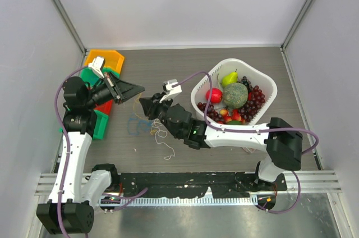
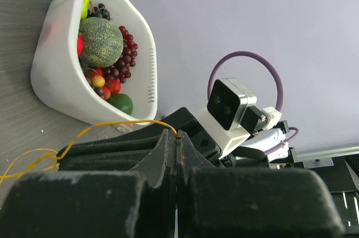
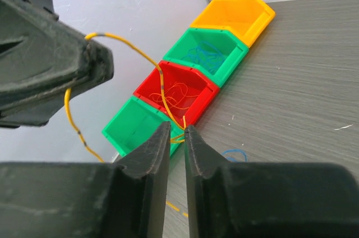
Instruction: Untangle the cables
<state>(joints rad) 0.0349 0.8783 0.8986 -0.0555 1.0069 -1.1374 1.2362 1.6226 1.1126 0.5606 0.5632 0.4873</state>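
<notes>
The left pincer (image 2: 176,137) is clenched on a yellow-orange wire (image 2: 120,123), which comes out right at its tip. The right pincer (image 3: 178,131) stands just beside it, nearly tip to tip, with its jaws a narrow slot apart. The same wire passes down through that slot and looks loosely enclosed rather than nipped.

Between the two tips the strand makes a short bow. Its long axis runs from the left pincer toward the arm bases and slightly right, to the right pincer. A second loop hangs slack below the left pincer.

Past the slot the wire seems to drop toward the clump (image 1: 148,128) of blue, white and tan wires. The clump lies on the surface (image 1: 168,64) just in front of both pincers, between the row of bins (image 1: 104,58) and the fruit basket (image 1: 233,61).

As I judge it, the right arm sits nearer the free length. The next move turns on nipping the strand there and drawing the tips apart along that axis.
</notes>
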